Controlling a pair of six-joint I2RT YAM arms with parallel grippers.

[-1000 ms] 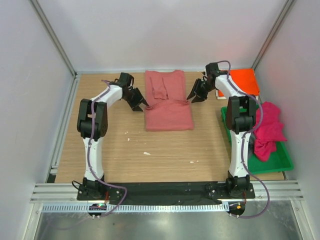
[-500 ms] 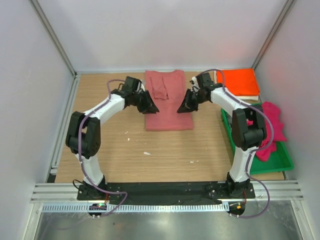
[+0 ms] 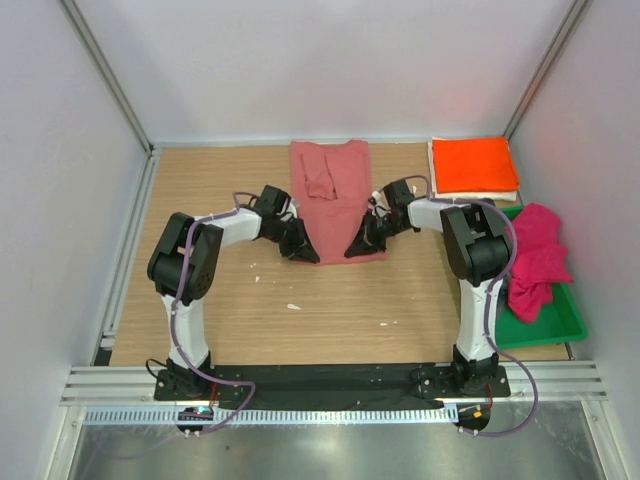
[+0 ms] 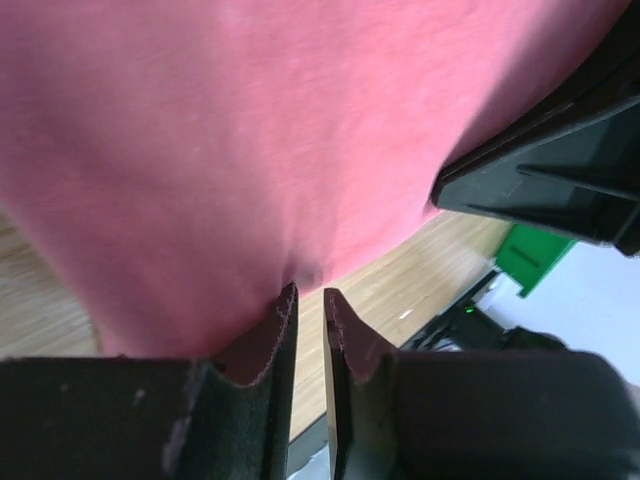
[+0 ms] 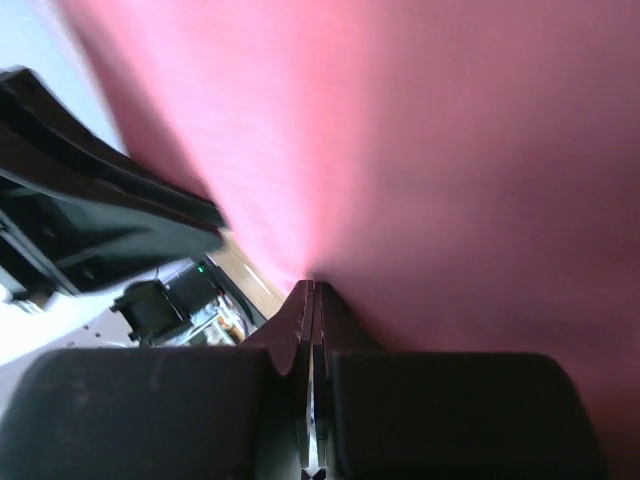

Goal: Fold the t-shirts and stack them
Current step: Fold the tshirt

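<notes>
Salmon-red t-shirt (image 3: 335, 212) lies mid-frame on the desk (image 3: 250, 325); left gripper (image 3: 309, 257) and right gripper (image 3: 352, 252) fingers press on it near its lower edge.

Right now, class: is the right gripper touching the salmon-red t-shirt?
Touching. The right wrist view shows the right gripper with jaws shut, their tips against the salmon-red t-shirt.

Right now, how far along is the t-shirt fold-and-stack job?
Done: a folded bright orange cloth shirt lies on a white one at the far right. In hand: the left gripper and right gripper press on the near part of the partly folded dusty salmon-red cloth shirt. To do: the crumpled magenta shirt in the green plastic tray.
</notes>
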